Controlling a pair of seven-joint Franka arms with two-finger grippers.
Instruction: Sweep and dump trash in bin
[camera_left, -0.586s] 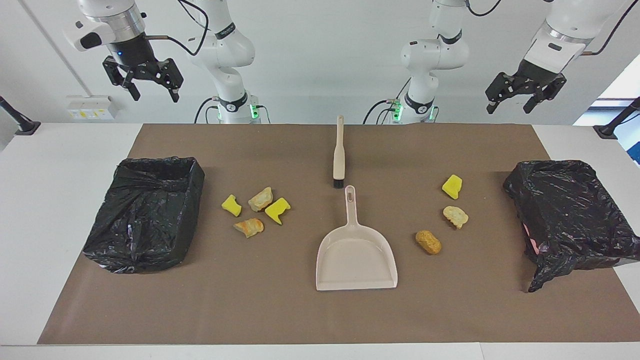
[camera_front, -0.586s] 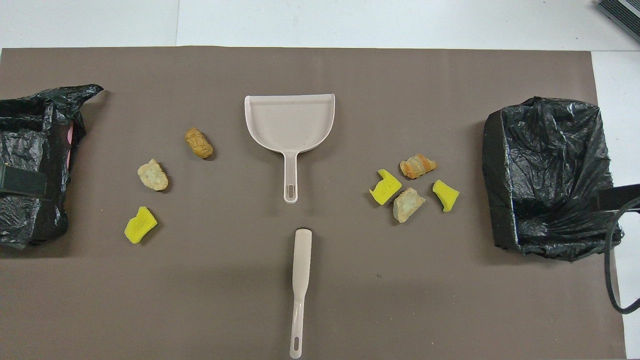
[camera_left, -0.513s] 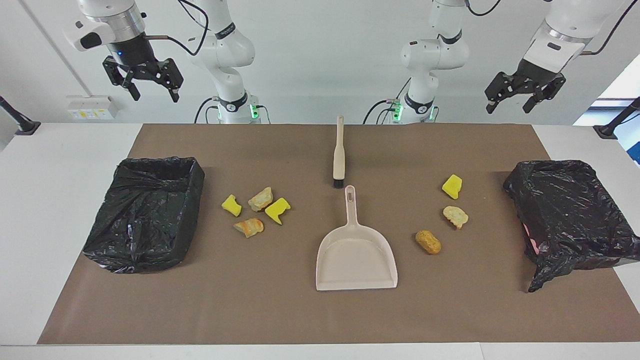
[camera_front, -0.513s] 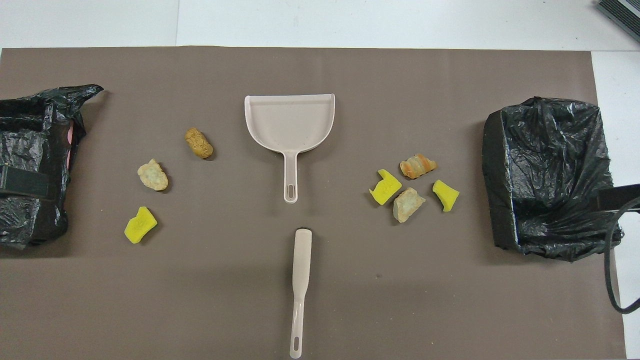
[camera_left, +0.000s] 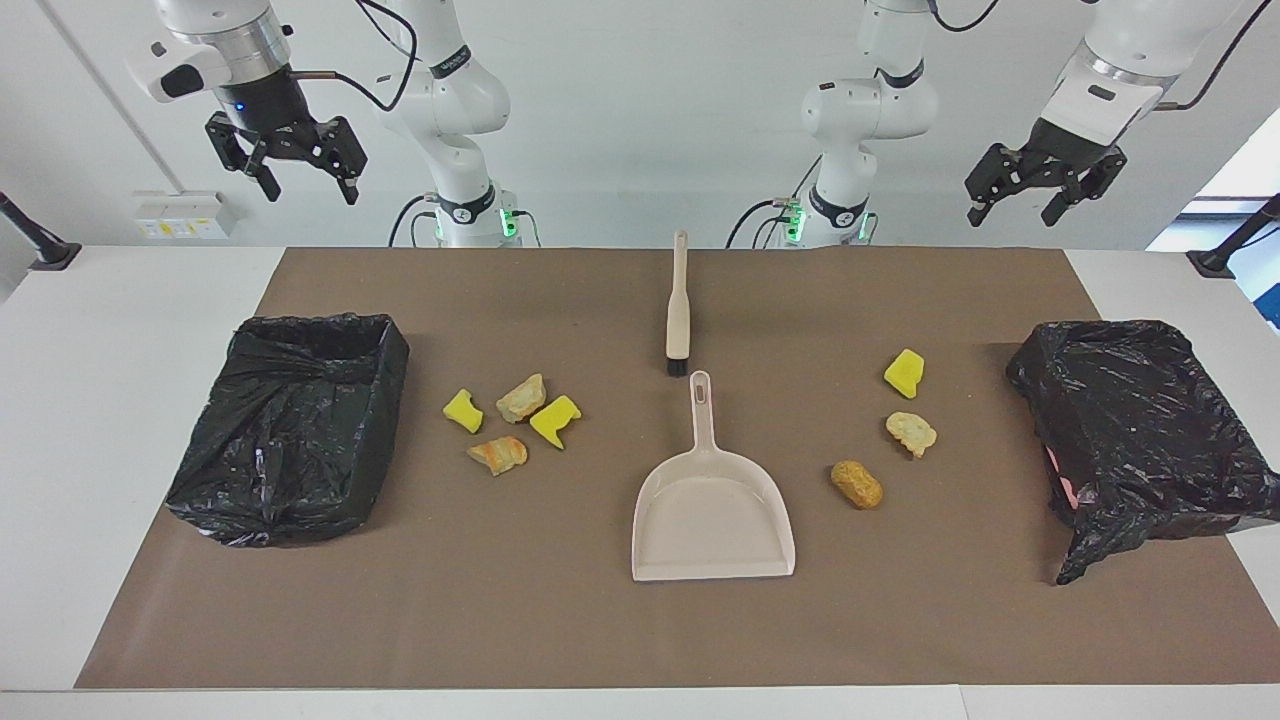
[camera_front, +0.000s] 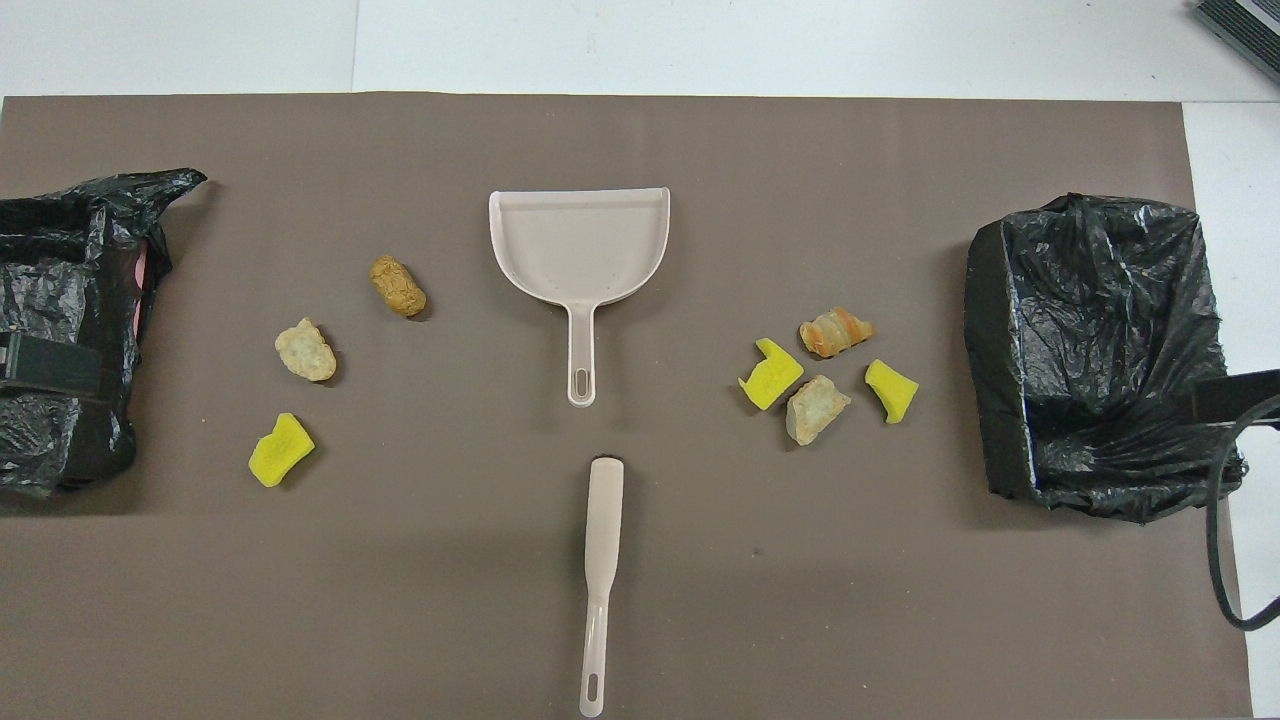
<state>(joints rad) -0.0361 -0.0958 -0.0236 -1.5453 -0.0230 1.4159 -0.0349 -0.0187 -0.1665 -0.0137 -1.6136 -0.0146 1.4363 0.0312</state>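
The brush (camera_front: 602, 560) lies nearest the robots, in line with the pan (camera_front: 580, 250), its handle end pointing back at them and its bristles just short of the pan's handle. That looks arranged so each arm can take one tool without crossing the other.

The pan itself lies flat at mid-mat, mouth facing away from the robots, so trash would have to be swept toward it from either flank.

The trash sits in two clusters beside the pan's handle. Toward the right arm's end are four scraps (camera_left: 510, 425) bunched together, and toward the left arm's end three scraps (camera_left: 895, 430) strung apart. None is in the pan yet.

A black-lined bin (camera_left: 295, 425) stands at the right arm's end, past the four; another bin (camera_left: 1140, 440) stands past the three.

The right gripper (camera_left: 300, 185) and left gripper (camera_left: 1018, 208) hang high over the bins, fingers apart, holding nothing. Judging by this, sweeping has not begun.
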